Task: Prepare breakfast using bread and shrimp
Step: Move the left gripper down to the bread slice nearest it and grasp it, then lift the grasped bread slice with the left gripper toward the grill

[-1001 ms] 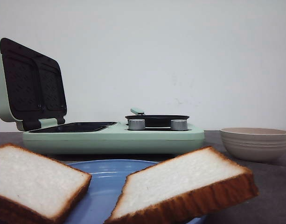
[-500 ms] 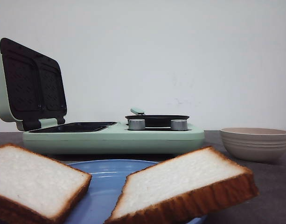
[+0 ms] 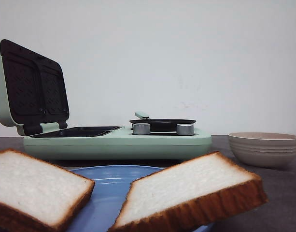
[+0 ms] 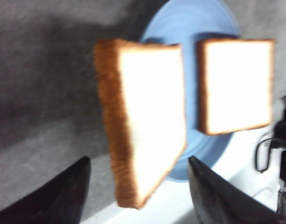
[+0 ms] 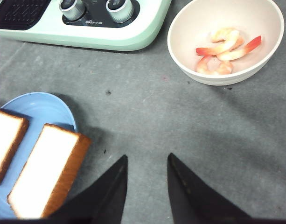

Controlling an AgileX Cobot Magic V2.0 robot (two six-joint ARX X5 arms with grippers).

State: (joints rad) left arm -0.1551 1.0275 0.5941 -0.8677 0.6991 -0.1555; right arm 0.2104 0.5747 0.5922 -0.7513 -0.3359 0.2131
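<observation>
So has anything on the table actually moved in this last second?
Nothing visibly changed. In the front view the two slices of bread lie on the blue plate as before, the green breakfast maker stays open, and the beige bowl has not shifted. Neither gripper appears in that view.

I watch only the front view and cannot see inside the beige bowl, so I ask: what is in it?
Observer: The bowl holds a few shrimp, pink and orange, seen in the right wrist view.
Operator: Where is the left gripper? I do not see it.
Observer: The left gripper is above the bread slice on the robot's left, jaws open to either side of it, not touching.
Operator: And the right gripper?
Observer: The right gripper is over bare grey table, beside the blue plate, jaws open and holding nothing.
</observation>
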